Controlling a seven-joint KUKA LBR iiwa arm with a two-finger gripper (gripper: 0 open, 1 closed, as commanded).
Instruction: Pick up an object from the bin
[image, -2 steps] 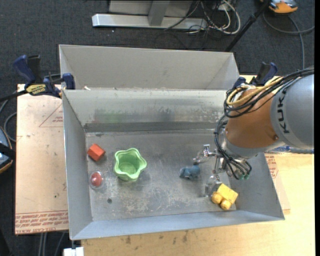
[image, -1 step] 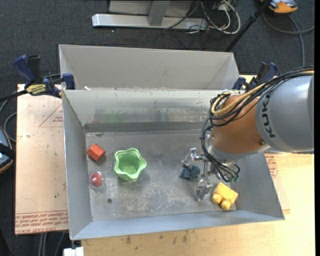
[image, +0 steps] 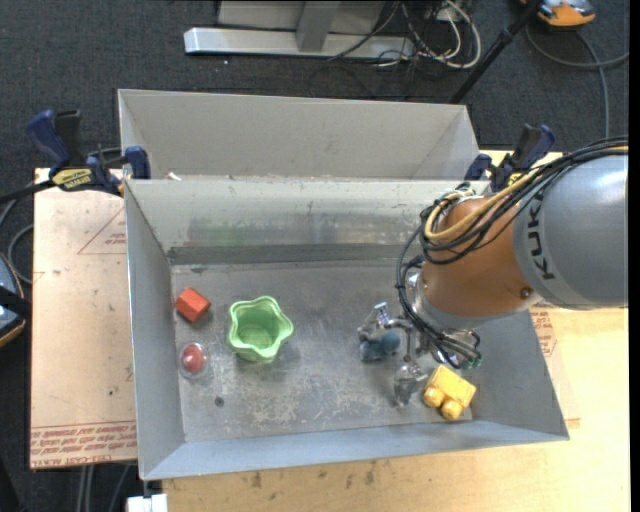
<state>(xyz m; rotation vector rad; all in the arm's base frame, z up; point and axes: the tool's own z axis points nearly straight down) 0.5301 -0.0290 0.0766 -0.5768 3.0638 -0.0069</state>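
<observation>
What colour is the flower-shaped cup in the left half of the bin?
The cup is light green, seen best in the camera view.

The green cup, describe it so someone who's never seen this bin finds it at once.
In the grey metal bin, look at the floor's left half, away from the robot arm. Just right of an orange-red cube and a small red ball stands the green cup. It alone is green, open-topped, with a wavy, flower-like rim.
</observation>
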